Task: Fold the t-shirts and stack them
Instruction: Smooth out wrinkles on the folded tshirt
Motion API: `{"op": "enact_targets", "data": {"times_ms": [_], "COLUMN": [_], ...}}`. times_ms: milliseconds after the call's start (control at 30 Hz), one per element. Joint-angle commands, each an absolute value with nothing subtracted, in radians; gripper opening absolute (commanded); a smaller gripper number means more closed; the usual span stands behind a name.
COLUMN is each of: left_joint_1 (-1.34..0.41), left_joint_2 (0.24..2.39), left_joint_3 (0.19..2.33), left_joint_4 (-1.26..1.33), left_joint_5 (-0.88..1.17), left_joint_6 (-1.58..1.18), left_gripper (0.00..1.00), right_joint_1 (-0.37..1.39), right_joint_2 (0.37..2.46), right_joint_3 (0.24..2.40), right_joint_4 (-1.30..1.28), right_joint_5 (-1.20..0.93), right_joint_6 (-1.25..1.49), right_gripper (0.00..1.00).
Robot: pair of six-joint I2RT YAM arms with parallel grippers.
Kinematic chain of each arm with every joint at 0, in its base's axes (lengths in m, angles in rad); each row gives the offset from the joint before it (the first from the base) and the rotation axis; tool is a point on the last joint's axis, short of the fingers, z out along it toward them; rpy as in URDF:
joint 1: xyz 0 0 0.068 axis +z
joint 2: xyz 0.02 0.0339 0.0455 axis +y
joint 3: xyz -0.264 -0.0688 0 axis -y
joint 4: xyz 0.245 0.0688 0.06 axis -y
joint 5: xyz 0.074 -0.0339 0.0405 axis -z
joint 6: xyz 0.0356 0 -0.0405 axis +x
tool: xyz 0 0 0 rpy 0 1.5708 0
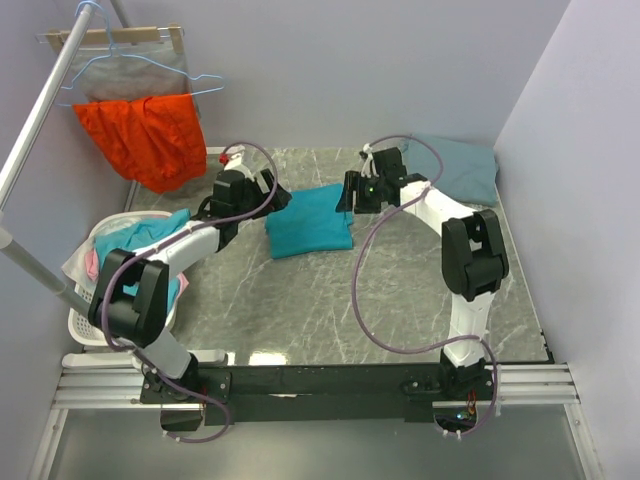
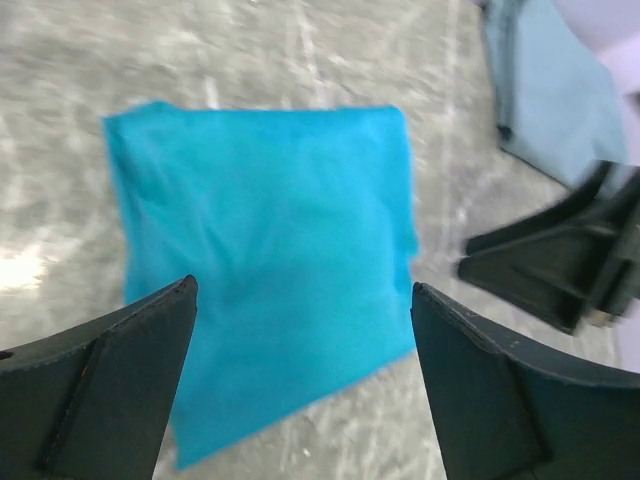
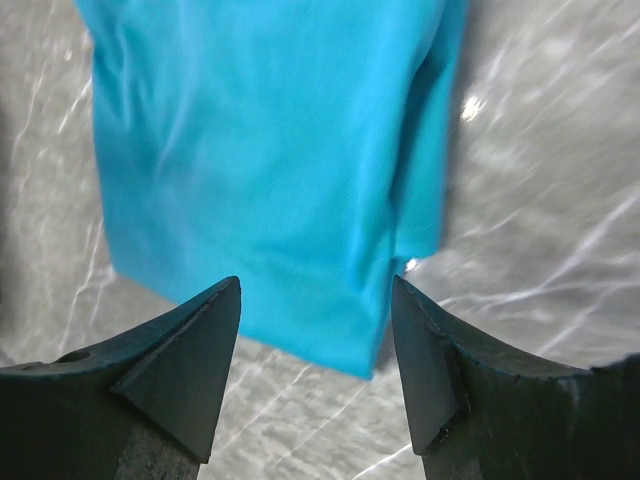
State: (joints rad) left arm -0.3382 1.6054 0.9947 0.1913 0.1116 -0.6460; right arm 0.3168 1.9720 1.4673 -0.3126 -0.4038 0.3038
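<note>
Marble table [image 1: 400, 300], folded teal shirt [image 1: 308, 220] at its centre, folded grey-blue shirt [image 1: 460, 165] beyond and right of the teal shirt, left gripper [image 2: 300, 290] just left of it, spread wide, empty, right gripper [image 3: 315, 285] just right of it, partly open, empty

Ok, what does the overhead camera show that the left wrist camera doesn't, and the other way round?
Only the overhead view shows the hanging orange-red garment and the white plastic laundry basket of clothes at the left. Only the left wrist view shows the left pincer close up, its fingers wide apart with the cloth seen between them. Both show the folded bright teal t-shirt lying on the grey marbled table, the slate grey-blue t-shirt further back, and the right pincer beside the teal one.
</note>
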Motion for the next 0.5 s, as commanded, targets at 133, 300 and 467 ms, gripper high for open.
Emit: {"op": "enact_targets", "data": {"times_ms": [133, 300, 467], "left_joint_1": [-0.325, -0.324, -0.325], "left_joint_2": [1.769, 1.845, 1.874], "left_joint_3": [1.028, 1.043, 1.045], "left_joint_4": [0.159, 0.179, 0.189], "left_joint_5": [0.043, 0.058, 0.078], "left_joint_6": [-0.649, -0.658, -0.666], "left_gripper": [0.92, 0.92, 0.91], "right_joint_1": [0.301, 0.298, 0.298], "right_joint_2": [2.101, 2.193, 2.243], "right_joint_3": [1.657, 1.761, 1.784], "right_joint_4": [-0.411, -0.472, -0.483], "right_joint_5": [-0.339, -0.365, -0.406], "right_joint_6": [0.250, 0.247, 0.259], "right_gripper": [0.68, 0.69, 0.69]}}
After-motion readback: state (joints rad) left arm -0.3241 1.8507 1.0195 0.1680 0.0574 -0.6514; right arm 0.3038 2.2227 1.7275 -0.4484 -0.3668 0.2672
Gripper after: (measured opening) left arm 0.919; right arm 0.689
